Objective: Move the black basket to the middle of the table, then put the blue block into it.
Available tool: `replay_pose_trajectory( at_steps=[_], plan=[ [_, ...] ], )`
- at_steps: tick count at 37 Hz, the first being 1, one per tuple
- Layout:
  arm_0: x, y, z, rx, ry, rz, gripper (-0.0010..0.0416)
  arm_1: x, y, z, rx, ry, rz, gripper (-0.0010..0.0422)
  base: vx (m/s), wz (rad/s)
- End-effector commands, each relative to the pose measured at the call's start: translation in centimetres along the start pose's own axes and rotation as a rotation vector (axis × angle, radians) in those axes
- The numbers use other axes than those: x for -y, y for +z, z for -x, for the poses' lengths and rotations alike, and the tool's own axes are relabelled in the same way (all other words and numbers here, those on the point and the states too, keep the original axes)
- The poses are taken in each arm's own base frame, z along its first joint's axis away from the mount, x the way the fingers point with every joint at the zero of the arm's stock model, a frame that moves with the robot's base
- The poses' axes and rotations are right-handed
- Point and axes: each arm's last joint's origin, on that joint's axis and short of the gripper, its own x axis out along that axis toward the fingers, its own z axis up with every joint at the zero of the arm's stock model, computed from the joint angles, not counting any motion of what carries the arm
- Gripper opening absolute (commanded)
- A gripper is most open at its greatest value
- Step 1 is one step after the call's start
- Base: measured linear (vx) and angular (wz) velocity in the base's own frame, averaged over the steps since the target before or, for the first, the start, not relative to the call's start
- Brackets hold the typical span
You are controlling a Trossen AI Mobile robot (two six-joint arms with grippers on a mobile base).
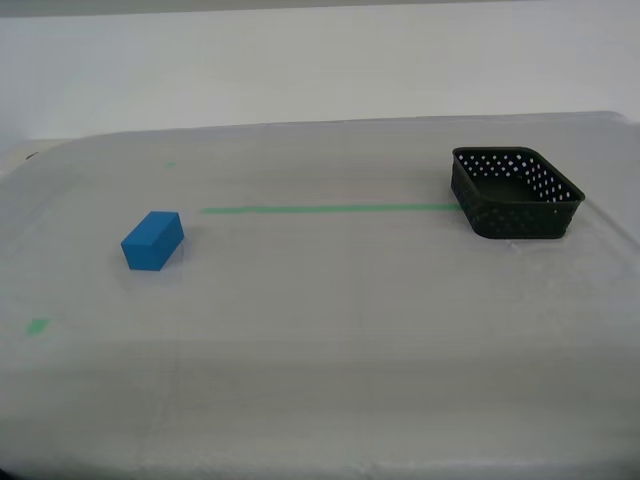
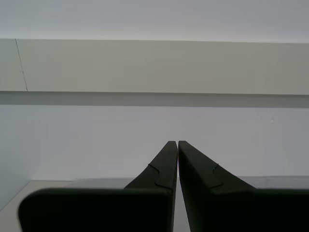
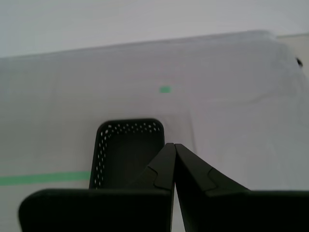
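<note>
Exterior view: black basket sits empty toward the exterior view's right, close to that edge of the bench. Blue block lies well apart from it, toward the exterior view's left. A long green tape strip runs between them and ends at the basket's wall; a small green tape mark sits near the left edge. No arm shows in this view.

First wrist view: my first gripper has its fingers pressed together, holding nothing, with the basket just ahead and below. Second wrist view: my second gripper also has fingers closed and empty, aimed at a blank wall, nothing of the task in sight.

Step in hand, by my read: the very start, basket not yet moved. Next move calls for my first gripper to spread its fingers, drop onto a basket wall, and draw it toward the middle along the tape.

Room: the middle is bare cloth, wide open. Watch the nearby right edge when gripping.
</note>
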Motion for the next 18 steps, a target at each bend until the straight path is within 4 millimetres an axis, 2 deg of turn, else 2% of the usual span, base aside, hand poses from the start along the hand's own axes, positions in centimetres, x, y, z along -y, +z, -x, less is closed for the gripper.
replay_pose_trajectory(
  at_steps=[1, 18],
  plan=[
    [0.0, 0.3, -0.5, -0.072, -0.003, 0.008, 0.0000, 0.0, 0.1, 0.0, 0.005, 0.000, -0.002, 0.0000, 0.000, 0.000],
    [-0.5, 2.1, -3.6, -0.348, 0.062, 0.038, 0.0000, 0.0, 0.1, 0.0, 0.006, 0.001, -0.002, 0.0000, 0.000, 0.000]
  ],
)
